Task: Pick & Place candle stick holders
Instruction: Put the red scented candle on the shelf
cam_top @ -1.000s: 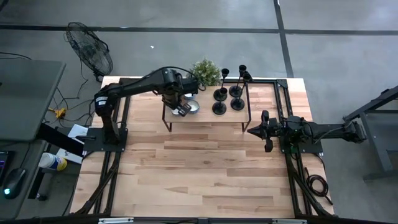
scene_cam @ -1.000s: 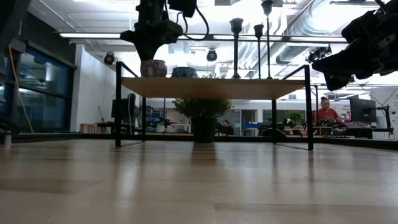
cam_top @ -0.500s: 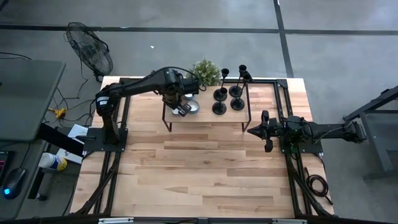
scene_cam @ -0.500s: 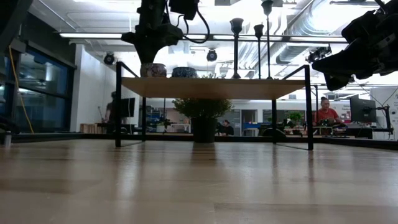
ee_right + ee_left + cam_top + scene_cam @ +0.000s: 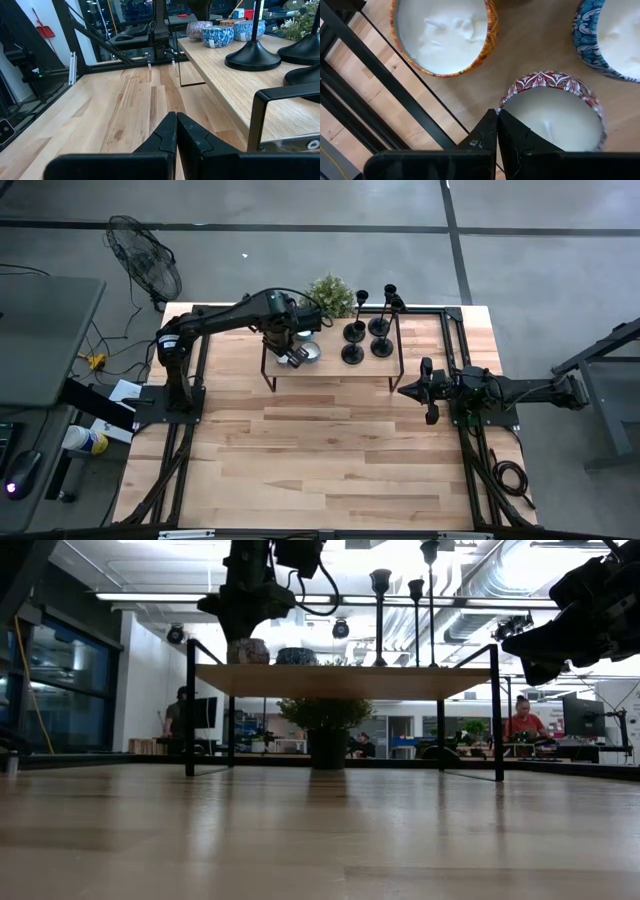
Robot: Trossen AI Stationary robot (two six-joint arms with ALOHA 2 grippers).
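I see the left gripper (image 5: pixel 496 131) pinched closed over the candle tins (image 5: pixel 551 110) on the shelf (image 5: pixel 330 363). Candle stick holders (image 5: pixel 366 337) stand at the shelf's other end. Right gripper (image 5: pixel 176 131) closed, off the shelf.

Around the wooden table (image 5: pixel 330 450) the floor (image 5: pixel 300 255) is grey concrete with dark lines. A black fan (image 5: pixel 145 255) stands behind the table's left corner, and a grey desk (image 5: pixel 40 350) is to its left. Beyond the table, ceiling light strips (image 5: pixel 150 596) shine, with tall windows (image 5: pixel 60 690) at the left and a seated person (image 5: pixel 521 723) at the right.
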